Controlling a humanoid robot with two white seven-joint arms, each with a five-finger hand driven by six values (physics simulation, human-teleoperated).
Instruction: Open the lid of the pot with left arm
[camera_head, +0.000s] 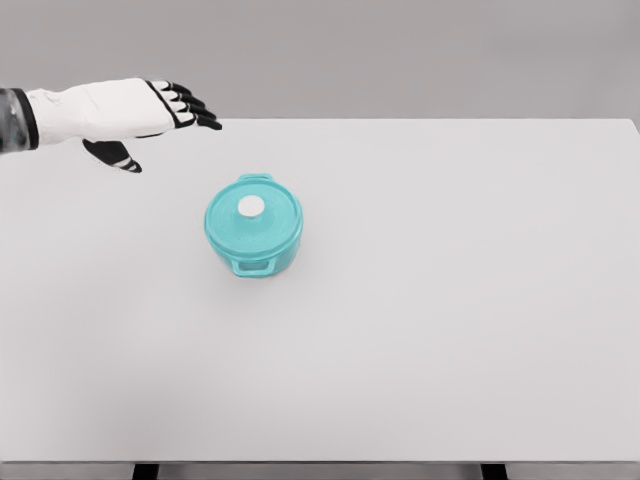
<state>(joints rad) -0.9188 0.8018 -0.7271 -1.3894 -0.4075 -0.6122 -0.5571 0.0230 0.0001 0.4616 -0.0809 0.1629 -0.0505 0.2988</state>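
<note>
Fingers spread, forearm cut off

white table, lidded teal pot resting on it

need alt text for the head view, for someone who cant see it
A teal pot with its lid on, topped by a white knob, sits left of centre on a white table. The robot's left hand hovers open at the upper left, apart from the pot, fingers extended toward the right.
</note>
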